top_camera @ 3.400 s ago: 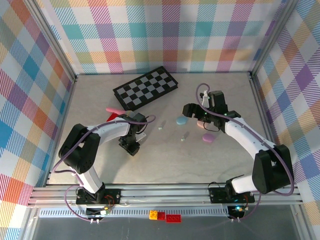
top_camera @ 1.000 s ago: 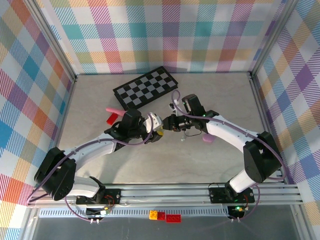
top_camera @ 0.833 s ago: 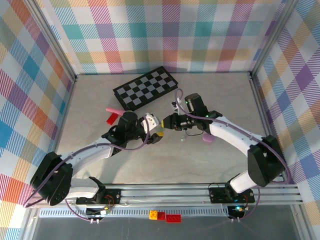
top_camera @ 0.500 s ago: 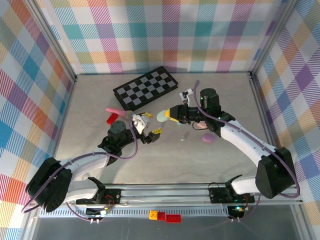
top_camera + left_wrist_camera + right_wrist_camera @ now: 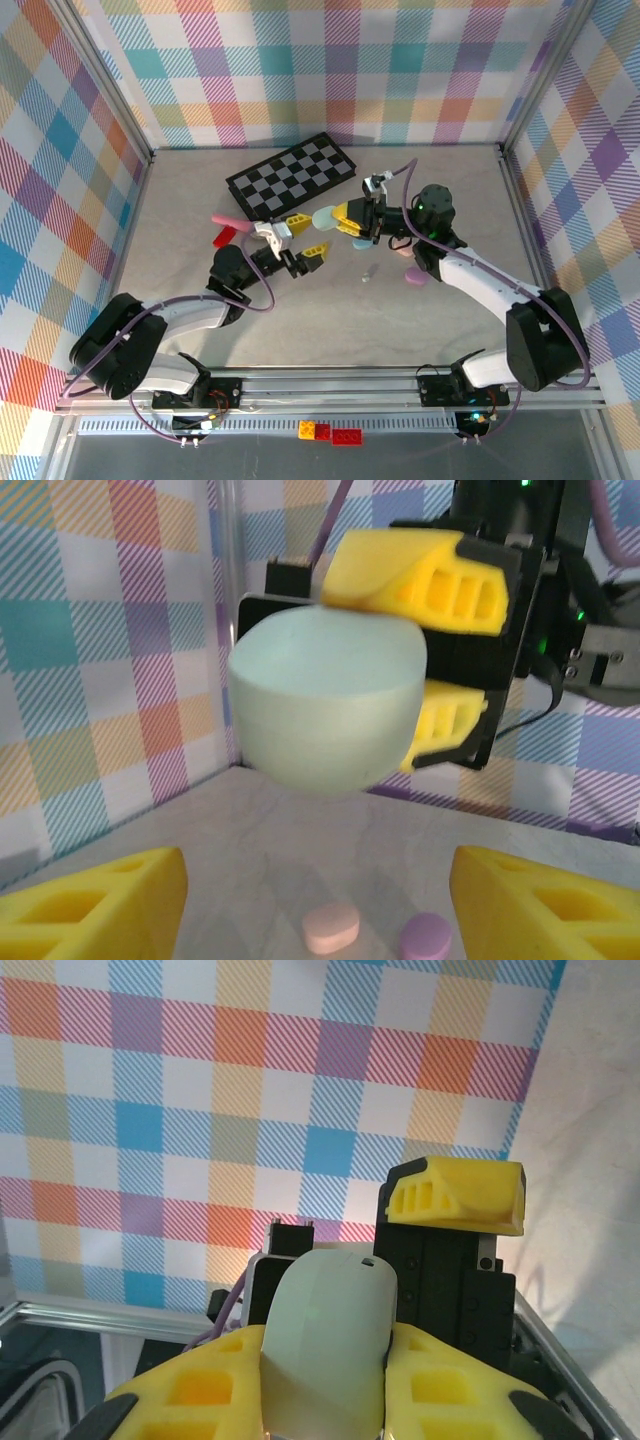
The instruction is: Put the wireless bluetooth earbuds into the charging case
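Note:
My right gripper (image 5: 341,218) is shut on a pale green oval charging case (image 5: 325,215), holding it up off the table. In the right wrist view the case (image 5: 325,1345) sits wedged between my yellow fingers (image 5: 200,1395). My left gripper (image 5: 306,237) faces it from the left, open, with nothing between its fingers. The left wrist view has the case (image 5: 325,710) straight ahead and above, with the left fingers (image 5: 95,900) wide apart below. One tiny earbud (image 5: 368,271) lies on the table under the right arm.
A pink case (image 5: 330,927) and a purple case (image 5: 427,940) lie on the table beyond the left gripper; the purple case (image 5: 416,277) is by the right forearm. A folded checkerboard (image 5: 290,178) lies at the back and a red-pink object (image 5: 225,232) at the left.
The two grippers were together low over the table; the left one has opened and drawn back to the left. The right one has risen toward the back with the pale case.

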Available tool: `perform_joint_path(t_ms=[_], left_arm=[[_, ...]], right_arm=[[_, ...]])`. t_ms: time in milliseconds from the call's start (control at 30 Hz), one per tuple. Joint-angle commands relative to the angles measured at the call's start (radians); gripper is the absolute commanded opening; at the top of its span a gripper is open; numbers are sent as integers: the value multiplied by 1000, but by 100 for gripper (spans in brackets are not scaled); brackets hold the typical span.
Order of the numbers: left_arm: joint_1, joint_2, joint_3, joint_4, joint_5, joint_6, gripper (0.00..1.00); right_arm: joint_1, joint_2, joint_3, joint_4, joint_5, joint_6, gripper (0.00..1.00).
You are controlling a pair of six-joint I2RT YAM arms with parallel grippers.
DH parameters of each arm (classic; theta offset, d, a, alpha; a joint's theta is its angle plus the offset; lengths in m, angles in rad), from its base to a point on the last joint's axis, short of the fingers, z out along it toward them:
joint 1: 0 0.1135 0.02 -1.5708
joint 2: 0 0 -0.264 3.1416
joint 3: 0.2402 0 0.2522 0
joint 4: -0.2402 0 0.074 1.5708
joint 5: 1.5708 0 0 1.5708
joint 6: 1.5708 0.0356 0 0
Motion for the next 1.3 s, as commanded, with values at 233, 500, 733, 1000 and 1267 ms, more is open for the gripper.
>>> perform_joint_path(t_ms=[233,500,733,1000,1267], left_arm=[[3,63,110,93,49,-36,63],[-1,89,149,96,61,-56,58],[-2,89,163,98,44,-48,57],[-2,101,184,98,62,-71,58],[-2,106,190,98,71,-76,55]], right_arm=[[-4,34,-39,296,33,177,13],[-4,62,-39,348,45,210,12],[-4,75,-43,371,57,221,12],[-4,93,-47,389,67,221,11],[-4,101,-42,410,68,234,11]])
